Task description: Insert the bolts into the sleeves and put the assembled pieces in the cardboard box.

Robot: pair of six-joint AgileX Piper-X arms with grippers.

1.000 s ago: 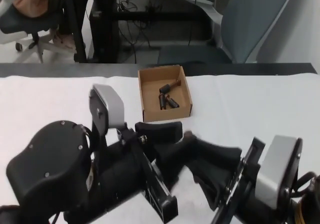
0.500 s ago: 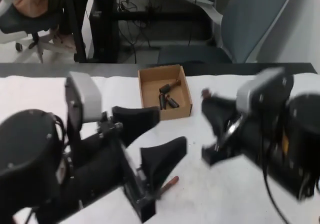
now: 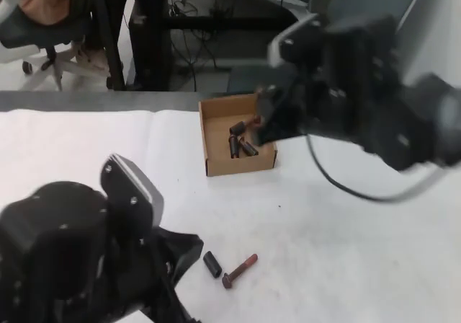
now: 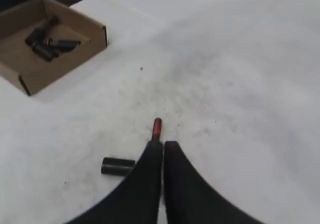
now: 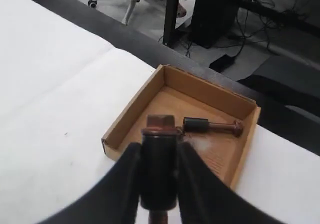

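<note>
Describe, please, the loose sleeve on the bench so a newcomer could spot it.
From the cardboard box, come nearer across the white cloth to the left gripper. Two small parts lie just ahead of it: the sleeve is the plain black cylinder, while the bolt next to it is reddish.

Left wrist view: the bolt (image 4: 156, 127) shows just one red end; the rest is behind the left gripper (image 4: 161, 145). The cardboard box (image 4: 70, 59) is cut off at the pic's edge.

Right wrist view: the bolt-in-sleeve piece (image 5: 159, 174) runs off the edge & hides some of the box floor.

High view: the right arm (image 3: 346, 85) is blurry & covers a box corner. The pieces inside (image 3: 241, 139) are small but can be counted.
</note>
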